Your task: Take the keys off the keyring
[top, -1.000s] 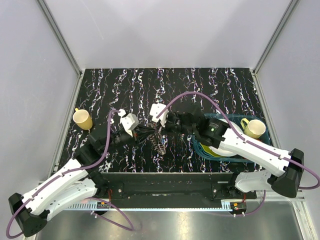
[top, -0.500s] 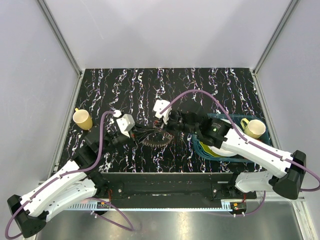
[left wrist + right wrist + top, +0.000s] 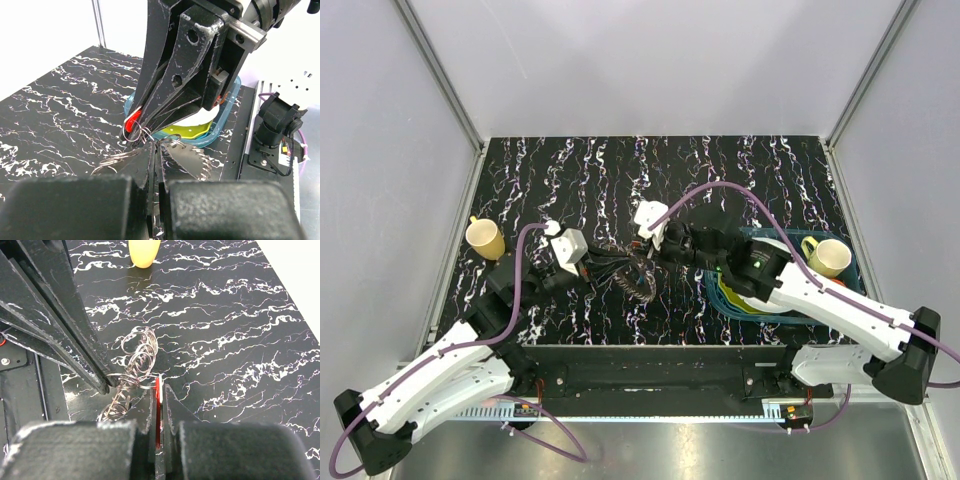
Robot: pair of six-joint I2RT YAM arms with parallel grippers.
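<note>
While the keyring [image 3: 638,278] is held just left of the blue tray [image 3: 231,111], its wire loops are clamped in the left gripper [image 3: 155,150], whose jaws are pressed together. The red key [image 3: 157,401] is pinched between the closed jaws of the right gripper [image 3: 157,387], beside that tray.

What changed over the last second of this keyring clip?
The left pincer drew back slightly left and the right pincer shifted right, so they moved apart. The keyring between them turned from hanging edge-on to a flatter tilt. Grips unchanged: left shut on the keyring, right on the red key. The yellow cup and teal bin stayed put.
</note>
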